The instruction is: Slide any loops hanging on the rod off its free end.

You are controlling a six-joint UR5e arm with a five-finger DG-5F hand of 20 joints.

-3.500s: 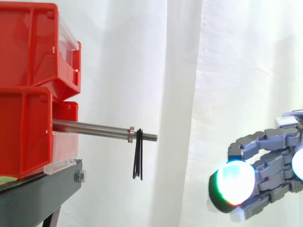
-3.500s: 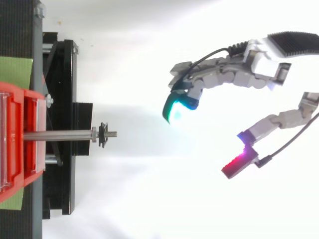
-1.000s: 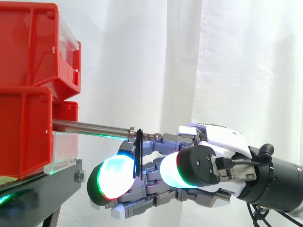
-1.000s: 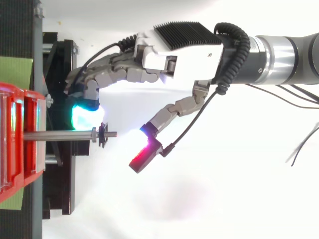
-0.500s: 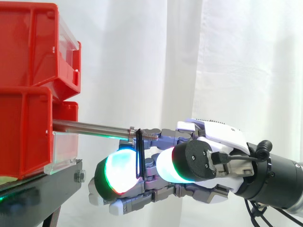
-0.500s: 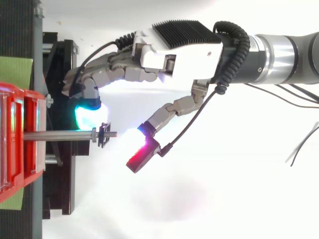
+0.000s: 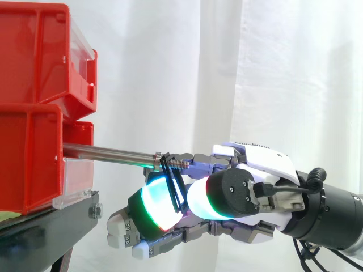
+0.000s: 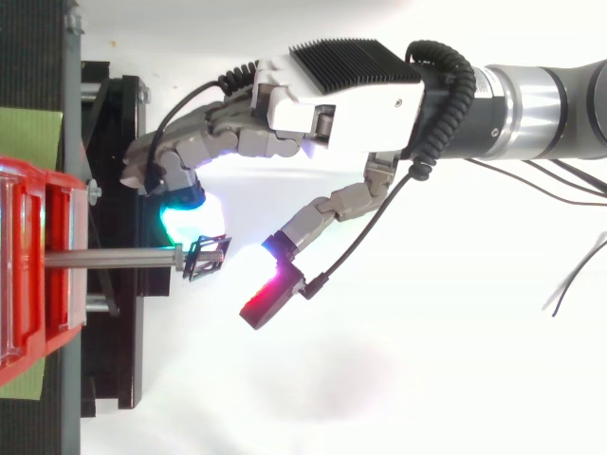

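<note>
A steel rod [image 7: 108, 153] sticks out to the right from the red bins [image 7: 34, 68], ending in a threaded tip [image 7: 180, 163]. One black loop [image 7: 174, 184] hangs on that tip just outside a nut, slanted with its lower end swung right. My hand [image 7: 255, 187] reaches in from the right, below and beside the rod's end. Its fingers curl behind the loop, and a green-glowing fingertip [image 7: 159, 204] presses it from the bin side. From above, the loop [image 8: 209, 256] lies between that fingertip [image 8: 185, 216] and the red-glowing thumb pad [image 8: 268, 296], which stays apart from it.
The red bins [image 8: 28, 265] rest on a black stand [image 7: 51, 226] whose edge lies just left of my fingers. A white curtain [image 7: 283, 85] hangs behind. Open room lies to the right of the rod's tip, apart from my own arm [image 8: 541, 100].
The hand came in from the far right to the rod's end. In the last half second its fingers curled further and pushed the hanging loop's lower end rightward, so it now slants.
</note>
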